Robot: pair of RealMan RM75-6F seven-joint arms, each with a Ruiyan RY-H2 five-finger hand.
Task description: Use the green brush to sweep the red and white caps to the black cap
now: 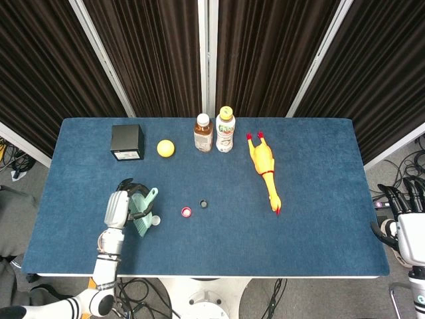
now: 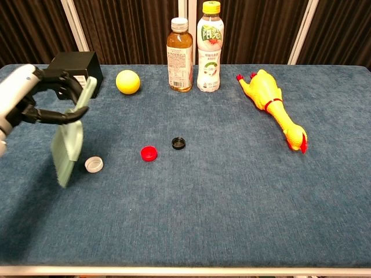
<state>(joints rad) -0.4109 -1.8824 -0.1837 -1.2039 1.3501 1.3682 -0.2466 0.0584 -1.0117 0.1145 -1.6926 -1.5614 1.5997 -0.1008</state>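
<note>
My left hand grips the handle of the green brush, bristles down on the cloth. The white cap lies just right of the bristles, a small gap between them. Further right sits the red cap, and beside it the black cap. My right hand hangs off the table's right edge in the head view, fingers apart and holding nothing.
Along the back stand a black box, a yellow ball, a brown bottle and a white bottle. A rubber chicken lies at the right. The table's front edge is near.
</note>
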